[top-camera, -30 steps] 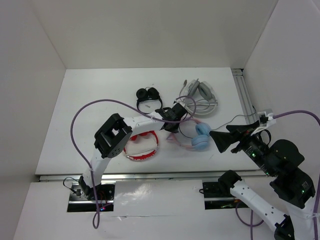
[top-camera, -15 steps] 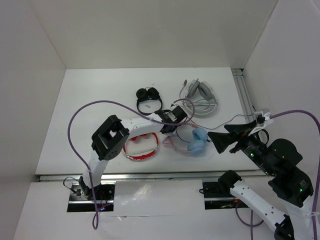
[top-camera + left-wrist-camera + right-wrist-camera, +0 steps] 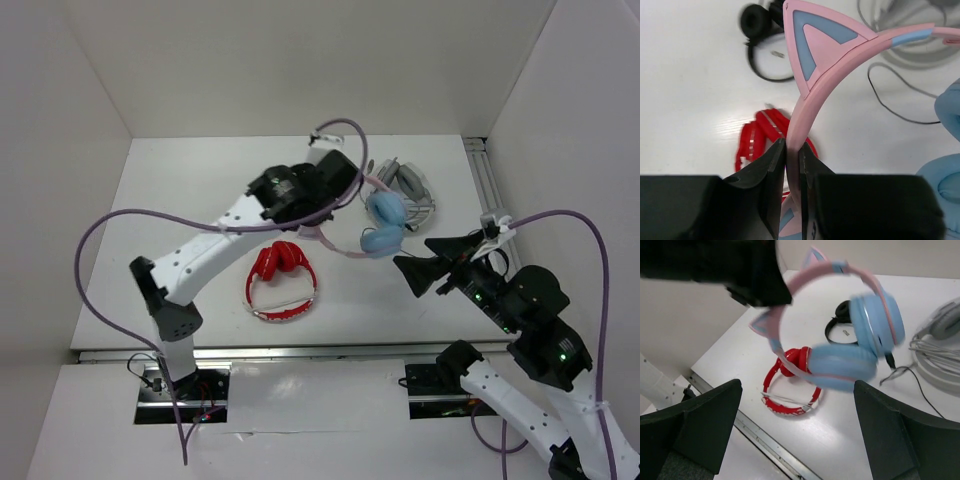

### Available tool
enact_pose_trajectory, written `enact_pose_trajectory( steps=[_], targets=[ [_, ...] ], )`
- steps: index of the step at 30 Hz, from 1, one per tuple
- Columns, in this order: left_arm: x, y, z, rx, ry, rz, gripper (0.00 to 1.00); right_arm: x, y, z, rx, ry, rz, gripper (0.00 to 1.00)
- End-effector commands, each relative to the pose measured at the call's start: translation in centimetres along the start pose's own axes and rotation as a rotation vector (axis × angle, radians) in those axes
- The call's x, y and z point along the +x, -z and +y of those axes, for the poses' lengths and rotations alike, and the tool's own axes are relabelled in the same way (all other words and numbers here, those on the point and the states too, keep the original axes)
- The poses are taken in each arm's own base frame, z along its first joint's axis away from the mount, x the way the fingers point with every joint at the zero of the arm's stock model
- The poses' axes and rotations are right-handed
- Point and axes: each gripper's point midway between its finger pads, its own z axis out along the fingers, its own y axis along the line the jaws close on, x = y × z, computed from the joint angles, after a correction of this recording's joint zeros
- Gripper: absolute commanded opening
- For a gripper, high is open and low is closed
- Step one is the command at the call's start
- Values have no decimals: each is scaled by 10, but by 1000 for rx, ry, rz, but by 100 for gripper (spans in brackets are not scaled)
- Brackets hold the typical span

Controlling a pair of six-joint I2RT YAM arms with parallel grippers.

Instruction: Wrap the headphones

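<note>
The headphones (image 3: 381,225), with a pink cat-ear headband and light blue ear cups, hang in the air above the table's middle. My left gripper (image 3: 318,222) is shut on the pink headband (image 3: 812,95), just below one cat ear (image 3: 812,45). The cups hang to the right (image 3: 947,107). The thin black cable (image 3: 890,102) trails onto the table beside the grey pair. My right gripper (image 3: 412,252) is open and empty, just right of the cups. In the right wrist view the headphones (image 3: 875,322) hang in front of the open right gripper (image 3: 797,390).
A red pair (image 3: 282,282) lies on the table below the lifted pair, also in the wrist views (image 3: 752,142) (image 3: 790,385). A black pair (image 3: 760,30) lies farther back. A grey-white pair (image 3: 412,192) with coiled cable lies at the back right. A metal rail (image 3: 300,350) runs along the front edge.
My left arm has lifted the pink-and-blue headphones off the table and swung them up and back. My right gripper has moved a little left, toward them.
</note>
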Motion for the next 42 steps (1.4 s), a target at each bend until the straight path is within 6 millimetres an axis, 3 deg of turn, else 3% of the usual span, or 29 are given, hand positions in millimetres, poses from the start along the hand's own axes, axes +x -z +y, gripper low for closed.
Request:
enact_pose_trajectory(
  steps=[1,5,7,8,11,12,14,15,16,18,19,23,29,33,38,42],
  targets=[
    [-29,63,94,-129,59,-76,0,-3,-30,15,-103,-3,-51,100],
    [-52,79,181,-178,242,-122,0,-22,-54,16,-120,30,-123,100],
    [-60,84,203,-180,274,-151,0,-25,-71,15,-124,71,-143,100],
    [-66,92,229,-209,318,-187,0,-17,-80,11,-120,82,-134,100],
    [-75,107,265,-238,381,-243,0,5,-117,-3,-98,100,-108,100],
    [-81,116,272,-243,405,-279,0,14,-139,-10,-81,98,-91,100],
    [-89,126,271,-190,430,-321,0,26,-160,-11,-71,132,-65,100],
    [-88,129,274,-182,442,-327,0,42,-177,-14,-56,153,-19,100],
    [-93,131,267,-126,435,-335,0,49,-184,-1,-78,207,-2,99],
    [-95,134,264,-87,441,-338,0,43,-195,6,-52,267,-19,99],
    [-95,133,262,-74,429,-335,0,52,-203,5,-38,293,3,99],
    [-91,136,252,-16,409,-322,0,38,-216,2,12,338,-39,99],
    [-89,151,250,16,401,-346,0,12,-212,-14,123,362,-149,95],
    [-94,172,244,73,397,-373,0,22,-220,-18,53,351,-117,89],
    [-98,180,240,109,424,-396,0,45,-229,-22,23,344,-85,63],
    [-100,185,242,105,438,-415,0,56,-227,-36,24,323,-77,23]
  ],
)
